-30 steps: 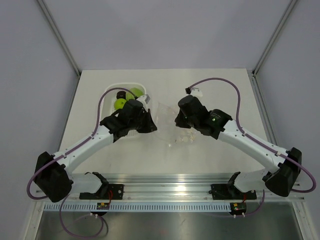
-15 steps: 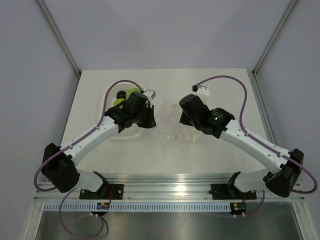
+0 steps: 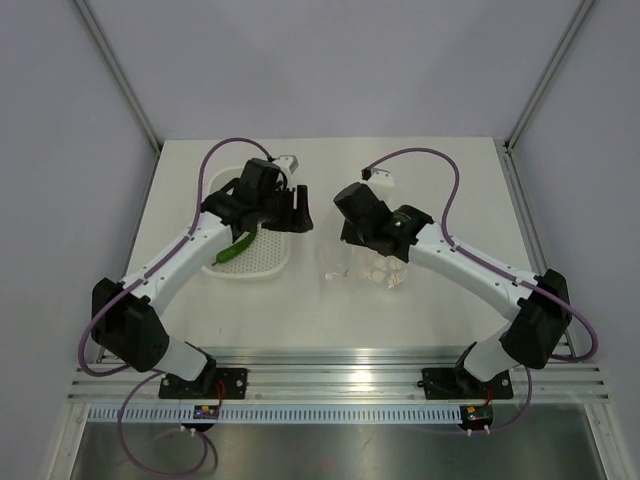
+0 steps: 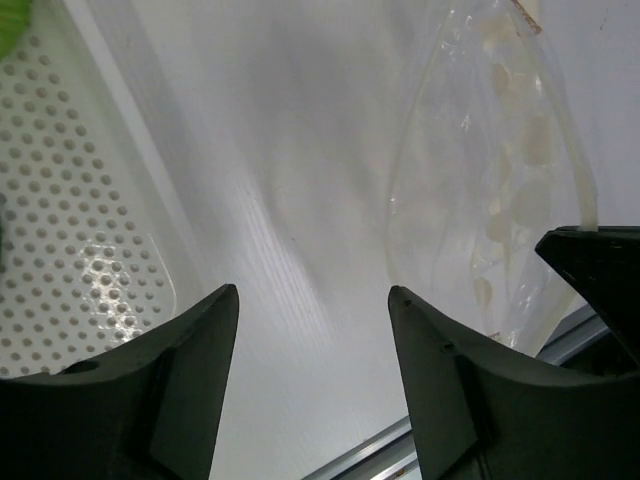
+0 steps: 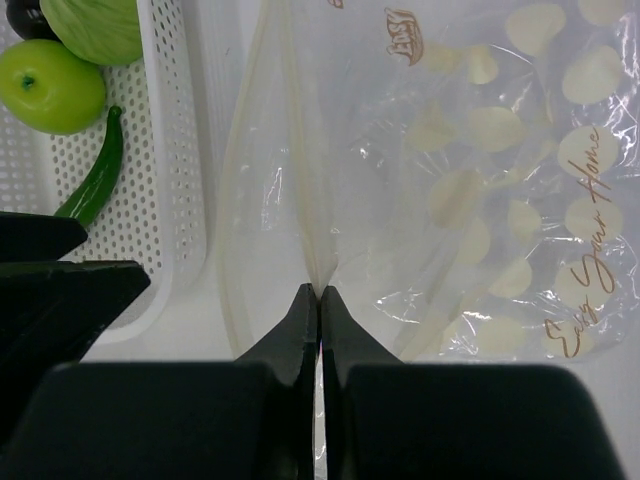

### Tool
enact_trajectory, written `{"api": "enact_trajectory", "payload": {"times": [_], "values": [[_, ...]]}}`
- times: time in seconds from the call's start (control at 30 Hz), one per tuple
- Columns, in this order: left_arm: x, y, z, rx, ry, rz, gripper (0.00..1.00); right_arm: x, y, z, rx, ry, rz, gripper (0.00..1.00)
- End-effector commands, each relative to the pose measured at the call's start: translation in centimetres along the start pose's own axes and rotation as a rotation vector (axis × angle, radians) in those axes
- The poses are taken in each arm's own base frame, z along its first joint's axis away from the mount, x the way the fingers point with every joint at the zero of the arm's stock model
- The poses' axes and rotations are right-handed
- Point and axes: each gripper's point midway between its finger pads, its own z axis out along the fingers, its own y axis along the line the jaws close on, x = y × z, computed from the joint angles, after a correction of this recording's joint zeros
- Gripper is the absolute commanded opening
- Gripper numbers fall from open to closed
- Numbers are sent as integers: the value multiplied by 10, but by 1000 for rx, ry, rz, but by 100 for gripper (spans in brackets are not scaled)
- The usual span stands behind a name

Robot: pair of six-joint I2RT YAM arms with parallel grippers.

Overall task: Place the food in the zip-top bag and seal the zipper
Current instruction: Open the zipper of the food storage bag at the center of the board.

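We hold the right gripper clamped on the bag mouth mid-table, so we should lift that lip gently while the left gripper (fingers apart, empty) picks the dark vegetable from the tray at left.

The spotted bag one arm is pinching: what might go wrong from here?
The right end effector grips only a thin fold at the mouth of the zip-top bag; the film could slip out.
The mouth gapes narrowly, so the round green fruit from the white tray might catch on the rim.
The open, empty left end effector hangs close to the bag and could nudge it.
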Motion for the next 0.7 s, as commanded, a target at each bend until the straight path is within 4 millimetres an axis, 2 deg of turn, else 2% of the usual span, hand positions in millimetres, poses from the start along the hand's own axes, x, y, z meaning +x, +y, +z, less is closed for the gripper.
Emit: {"api": "enact_trajectory", "payload": {"times": [0.0, 0.07, 0.13, 0.17, 0.2, 0.23, 0.27, 0.3, 0.33, 0.37, 0.4, 0.43, 0.5, 0.67], "values": [[-31, 5, -30, 29, -91, -19, 67, -31, 19, -4, -60, -65, 47, 0], [-37, 13, -36, 25, -114, -41, 67, -32, 20, -2, -63, -64, 45, 0], [-47, 33, -41, -14, -149, -96, 72, -34, 21, -1, -65, -66, 43, 0], [-52, 52, -43, -70, -165, -145, 79, -35, 23, 0, -70, -63, 41, 0], [-56, 63, -43, -105, -170, -170, 79, -37, 25, 0, -78, -63, 42, 0], [-59, 87, -45, -197, -181, -205, 80, -35, 25, 2, -75, -57, 34, 0], [-60, 101, -46, -259, -186, -218, 80, -36, 27, 2, -80, -57, 34, 0], [-52, 119, -40, -338, -147, -237, 81, -36, 29, 2, -88, -54, 34, 0], [-61, 142, -48, -456, -176, -251, 85, -35, 30, 3, -91, -51, 34, 0], [-59, 153, -47, -511, -167, -256, 86, -35, 31, 4, -96, -47, 34, 0], [-54, 166, -41, -563, -138, -260, 90, -33, 32, 5, -101, -43, 34, 0], [-57, 178, -43, -625, -149, -263, 94, -32, 33, 5, -104, -38, 30, 0], [-56, 189, -33, -652, -134, -261, 99, -30, 34, 6, -109, -31, 25, 0], [-51, 209, -8, -700, -103, -256, 99, -29, 38, 7, -124, -24, 16, 0]]}}
